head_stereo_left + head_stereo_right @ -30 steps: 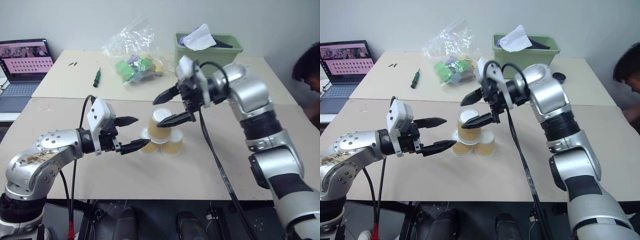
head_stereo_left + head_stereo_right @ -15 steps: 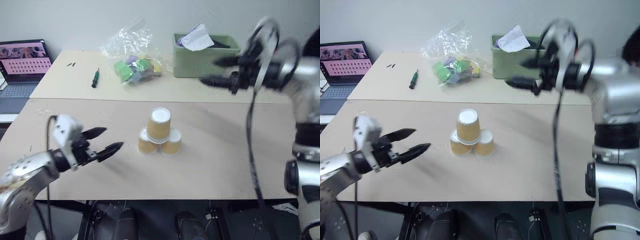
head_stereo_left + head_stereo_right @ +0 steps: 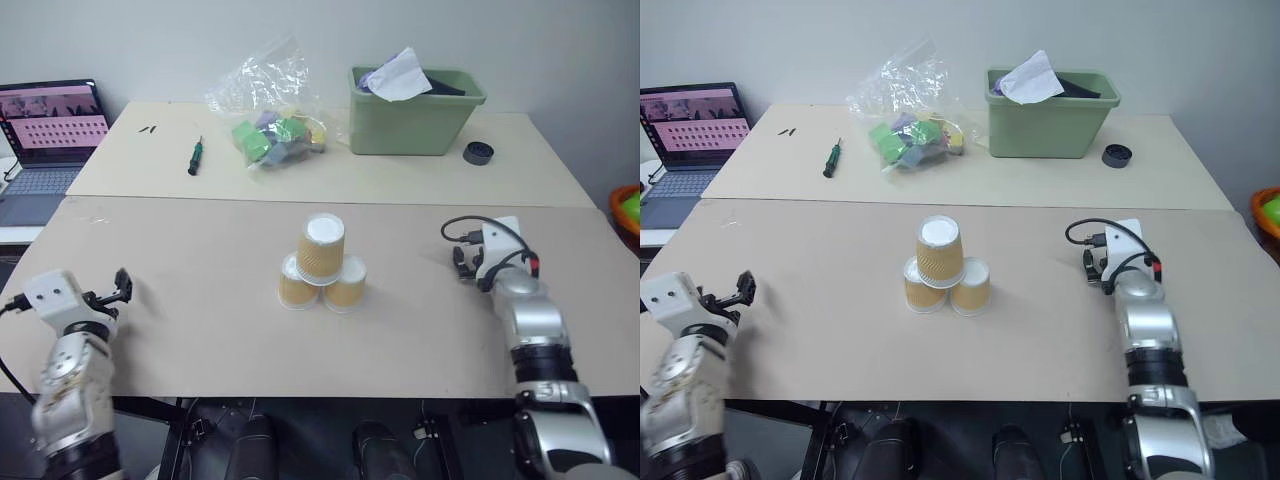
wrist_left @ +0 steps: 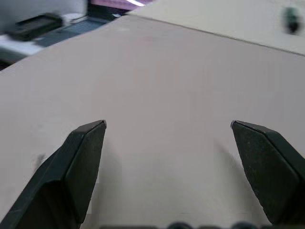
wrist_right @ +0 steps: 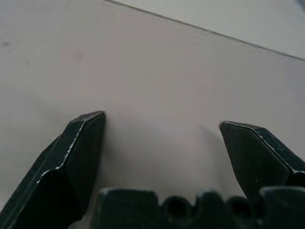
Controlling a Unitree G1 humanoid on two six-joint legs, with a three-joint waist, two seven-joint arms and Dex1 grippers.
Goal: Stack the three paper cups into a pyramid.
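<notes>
three small tapered paper cups with tan-orange ribbed sides and white bases stand upside down as a pyramid near the middle of the front table: two base cups touching side by side, the third cup on top between them.

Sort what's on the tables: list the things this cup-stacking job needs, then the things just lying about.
Part of the job:
- top cup
- bottom left cup
- bottom right cup

Just lying about:
- laptop
- screwdriver
- plastic bag of blocks
- green bin
- black round cap
</notes>
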